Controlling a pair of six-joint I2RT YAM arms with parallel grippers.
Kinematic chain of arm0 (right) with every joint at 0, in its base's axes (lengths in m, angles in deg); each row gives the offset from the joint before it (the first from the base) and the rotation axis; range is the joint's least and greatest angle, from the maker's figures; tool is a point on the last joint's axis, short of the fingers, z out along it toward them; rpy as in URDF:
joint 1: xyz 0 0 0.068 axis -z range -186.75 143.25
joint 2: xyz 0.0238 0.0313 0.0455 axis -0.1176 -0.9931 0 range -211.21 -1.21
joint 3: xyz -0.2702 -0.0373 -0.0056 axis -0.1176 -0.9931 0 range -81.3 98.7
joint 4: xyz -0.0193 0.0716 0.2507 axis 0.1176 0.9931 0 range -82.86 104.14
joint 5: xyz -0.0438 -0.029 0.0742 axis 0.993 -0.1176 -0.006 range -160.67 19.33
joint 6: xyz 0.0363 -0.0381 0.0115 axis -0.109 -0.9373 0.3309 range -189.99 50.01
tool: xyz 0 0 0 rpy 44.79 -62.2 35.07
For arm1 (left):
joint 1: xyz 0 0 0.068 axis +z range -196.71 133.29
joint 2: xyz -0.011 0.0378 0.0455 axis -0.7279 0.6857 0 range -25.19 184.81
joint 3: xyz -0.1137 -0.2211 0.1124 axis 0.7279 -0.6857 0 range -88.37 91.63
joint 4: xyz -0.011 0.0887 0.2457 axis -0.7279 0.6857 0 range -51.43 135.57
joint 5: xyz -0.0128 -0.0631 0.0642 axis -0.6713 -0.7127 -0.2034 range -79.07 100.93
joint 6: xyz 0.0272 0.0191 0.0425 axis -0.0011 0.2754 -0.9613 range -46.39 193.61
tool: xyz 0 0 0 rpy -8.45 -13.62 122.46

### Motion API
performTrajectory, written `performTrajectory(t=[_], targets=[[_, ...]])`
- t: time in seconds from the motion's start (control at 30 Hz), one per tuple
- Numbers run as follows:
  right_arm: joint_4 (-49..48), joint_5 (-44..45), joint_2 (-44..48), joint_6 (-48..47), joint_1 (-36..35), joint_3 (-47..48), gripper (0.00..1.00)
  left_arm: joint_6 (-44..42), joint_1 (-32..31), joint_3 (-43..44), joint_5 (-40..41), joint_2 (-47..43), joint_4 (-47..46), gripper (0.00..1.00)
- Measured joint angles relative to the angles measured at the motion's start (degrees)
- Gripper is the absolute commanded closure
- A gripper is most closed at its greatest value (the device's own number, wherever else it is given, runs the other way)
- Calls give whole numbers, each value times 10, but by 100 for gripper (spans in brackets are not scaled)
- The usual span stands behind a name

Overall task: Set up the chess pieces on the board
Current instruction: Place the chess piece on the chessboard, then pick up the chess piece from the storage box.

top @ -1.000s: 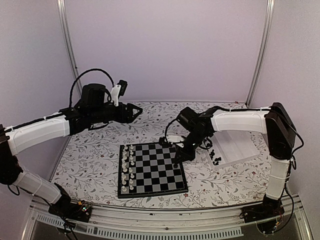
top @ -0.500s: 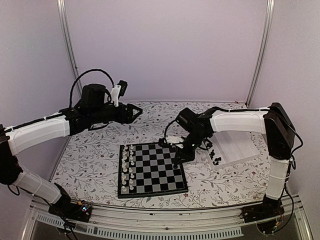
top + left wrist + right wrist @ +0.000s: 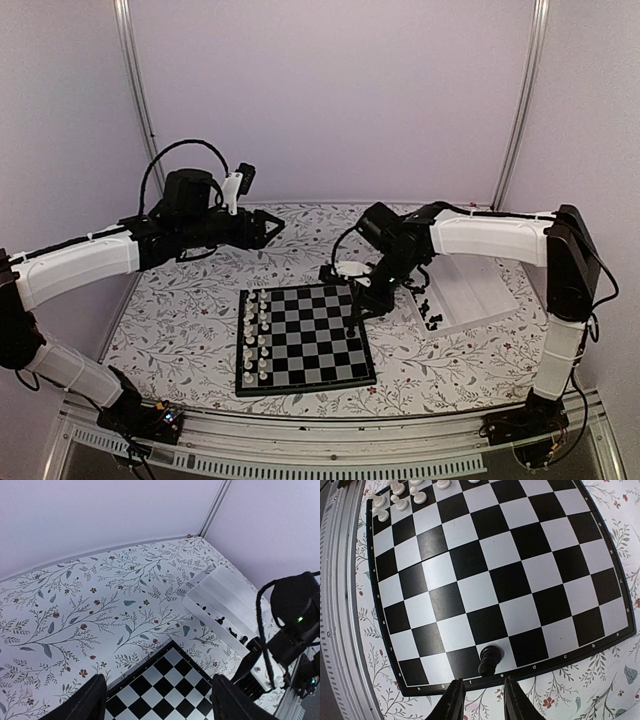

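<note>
The board [image 3: 310, 340] lies at the table's middle, white chessmen [image 3: 255, 335] along its left side. One black chess piece [image 3: 489, 660] stands upright on a white square at the board's right edge [image 3: 351, 328]. My right gripper [image 3: 357, 312] hangs just above it. Its fingers [image 3: 452, 700] are parted to either side and touch nothing. More black chess pieces [image 3: 430, 318] lie in the white tray [image 3: 465, 290]. My left gripper [image 3: 272, 225] hovers wide open and empty over the far left of the table, its view looking down on the board's far corner [image 3: 165, 685].
The ridged white tray [image 3: 225, 595] sits right of the board with small black pieces [image 3: 220, 621] at its near end. The right arm [image 3: 290, 625] fills that side of the left wrist view. A metal rail [image 3: 340, 605] runs along the table's near edge.
The right gripper's jaws have parted and let go of the black piece, which stays standing at the board's edge. The right wrist has lifted slightly. The left arm has not moved.
</note>
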Motion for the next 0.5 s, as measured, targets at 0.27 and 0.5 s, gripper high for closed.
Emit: performTrajectory(t=[0.27, 0.5], targets=[[5, 2, 98, -3, 89, -38, 80, -5, 0, 3, 0, 10, 11, 32], [-10, 39, 118, -2, 229, -83, 88, -8, -6, 42, -11, 63, 21, 33]])
